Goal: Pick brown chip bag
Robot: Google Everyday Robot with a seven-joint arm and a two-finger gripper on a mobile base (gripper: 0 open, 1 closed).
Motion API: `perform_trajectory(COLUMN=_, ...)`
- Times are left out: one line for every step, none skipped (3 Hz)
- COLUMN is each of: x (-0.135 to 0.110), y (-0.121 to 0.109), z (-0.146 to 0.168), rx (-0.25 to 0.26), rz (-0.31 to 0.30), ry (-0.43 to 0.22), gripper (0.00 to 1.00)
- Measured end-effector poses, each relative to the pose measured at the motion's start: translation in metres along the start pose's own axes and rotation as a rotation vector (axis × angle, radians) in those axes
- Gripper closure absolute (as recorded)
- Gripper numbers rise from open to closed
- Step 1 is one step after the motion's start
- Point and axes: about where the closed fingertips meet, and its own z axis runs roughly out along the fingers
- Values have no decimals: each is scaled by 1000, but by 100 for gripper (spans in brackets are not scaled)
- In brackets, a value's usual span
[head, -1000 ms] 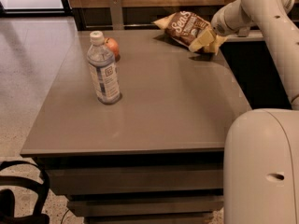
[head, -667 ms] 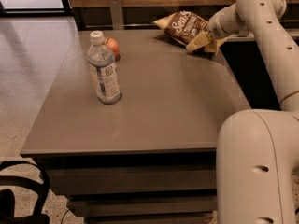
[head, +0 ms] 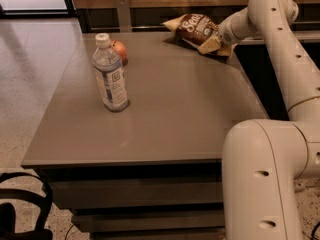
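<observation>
The brown chip bag point(head: 194, 28) lies at the table's far right corner, dark brown with yellow ends and white cursive lettering. It rests tilted, its right yellow end by my gripper point(head: 220, 39). The gripper reaches in from the right at the end of my white arm point(head: 280, 44) and is at that right end of the bag. Where it meets the bag is hidden by the wrist.
A clear water bottle point(head: 110, 76) stands upright on the left of the grey table point(head: 175, 114). An orange-red fruit point(head: 120, 50) sits just behind it. A grey post point(head: 122, 11) stands at the back edge. A dark drop lies right of the table. A black object point(head: 20, 209) is on the floor at lower left.
My arm has shifted slightly left toward the bag. The chip bag, bottle and fruit stay where they were.
</observation>
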Motion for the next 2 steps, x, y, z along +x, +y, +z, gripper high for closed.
perform_trajectory(x=-2, y=-1, z=-2, rx=0, rz=0, ry=0, gripper=88)
perform_trajectory(x=-2, y=-1, z=-2, rx=0, rz=0, ry=0, gripper=100)
